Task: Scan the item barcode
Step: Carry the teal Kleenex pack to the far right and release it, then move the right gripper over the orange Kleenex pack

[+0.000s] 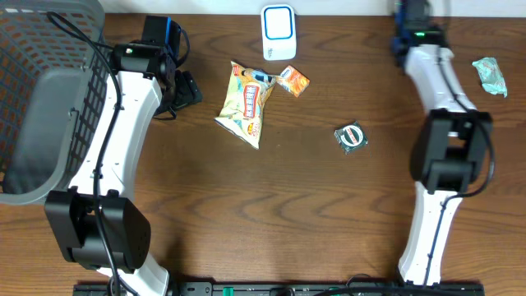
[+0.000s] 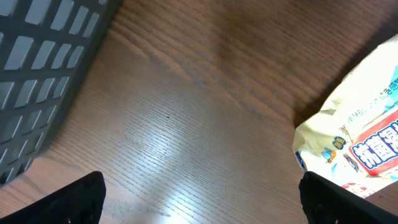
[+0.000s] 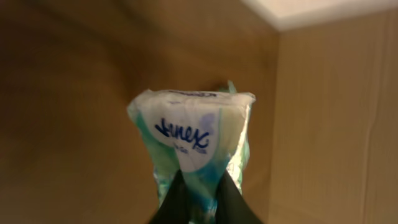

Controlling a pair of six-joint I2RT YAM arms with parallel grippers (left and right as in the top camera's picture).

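Kleenex pack, clamped in right gripper, left gripper spread empty; apparently carry stage, next needing its barcode faced toward the scanner.

Glossy plastic tissue pack, wood-grain table

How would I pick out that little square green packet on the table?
Look at the brown wooden table and find the big yellow snack bag near its middle. To the right of that bag, alone on bare wood, lies the square green packet. It is the only square, dark green thing; the small packet beside the bag is orange.
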